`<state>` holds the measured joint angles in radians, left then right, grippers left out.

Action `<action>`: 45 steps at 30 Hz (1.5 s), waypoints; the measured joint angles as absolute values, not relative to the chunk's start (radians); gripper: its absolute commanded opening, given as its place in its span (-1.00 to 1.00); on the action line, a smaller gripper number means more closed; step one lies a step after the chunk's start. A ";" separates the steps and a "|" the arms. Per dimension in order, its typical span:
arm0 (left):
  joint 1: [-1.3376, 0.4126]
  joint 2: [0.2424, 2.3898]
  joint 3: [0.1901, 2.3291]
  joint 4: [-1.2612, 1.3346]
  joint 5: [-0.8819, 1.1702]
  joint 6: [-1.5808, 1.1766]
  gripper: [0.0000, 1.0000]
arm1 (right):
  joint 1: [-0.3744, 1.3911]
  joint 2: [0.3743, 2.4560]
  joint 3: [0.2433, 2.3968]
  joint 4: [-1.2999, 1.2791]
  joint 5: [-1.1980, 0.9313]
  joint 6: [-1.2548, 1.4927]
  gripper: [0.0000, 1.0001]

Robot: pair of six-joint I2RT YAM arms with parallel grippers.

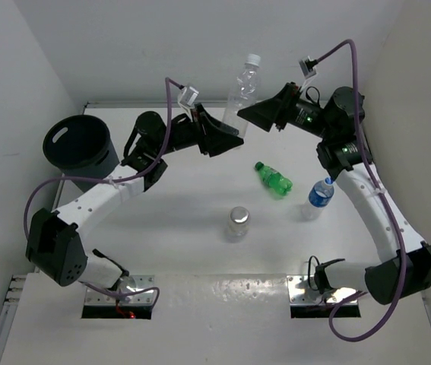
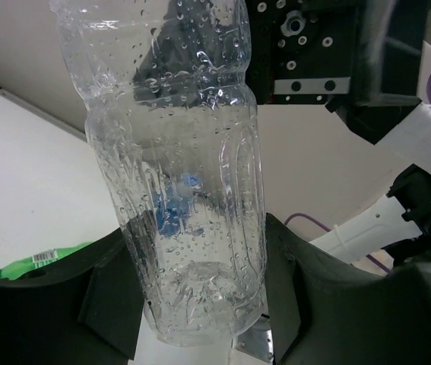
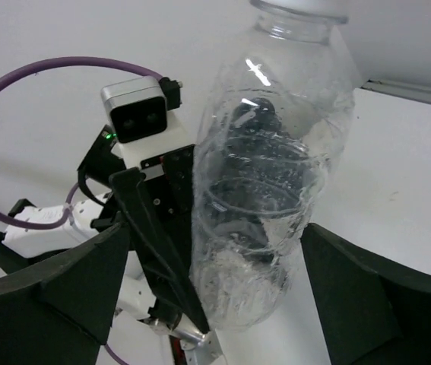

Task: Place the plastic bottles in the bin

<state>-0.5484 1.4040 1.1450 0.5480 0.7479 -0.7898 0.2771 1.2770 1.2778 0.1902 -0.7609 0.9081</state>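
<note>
A plain clear bottle [image 1: 243, 90] with a white cap is held upright at the back of the table. My left gripper [image 1: 229, 137] is shut on its lower body; in the left wrist view both fingers [image 2: 110, 304] press against the wet bottle [image 2: 185, 190]. My right gripper [image 1: 250, 115] is open around the same bottle [image 3: 268, 175], with gaps on both sides. A green bottle [image 1: 274, 179] lies on the table. A blue-label bottle [image 1: 319, 196] stands at the right. Another clear bottle [image 1: 237, 223] stands in the middle. The dark bin [image 1: 78, 143] is at the far left. No red-label bottle shows.
White walls close in the table at the back and both sides. The green bottle's label end shows at the lower left of the left wrist view [image 2: 25, 266]. The two arm bases sit at the near edge.
</note>
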 measured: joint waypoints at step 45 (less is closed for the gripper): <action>-0.414 1.306 1.368 0.094 0.994 -0.464 0.63 | 0.497 1.267 1.278 -0.428 -0.752 0.002 -0.99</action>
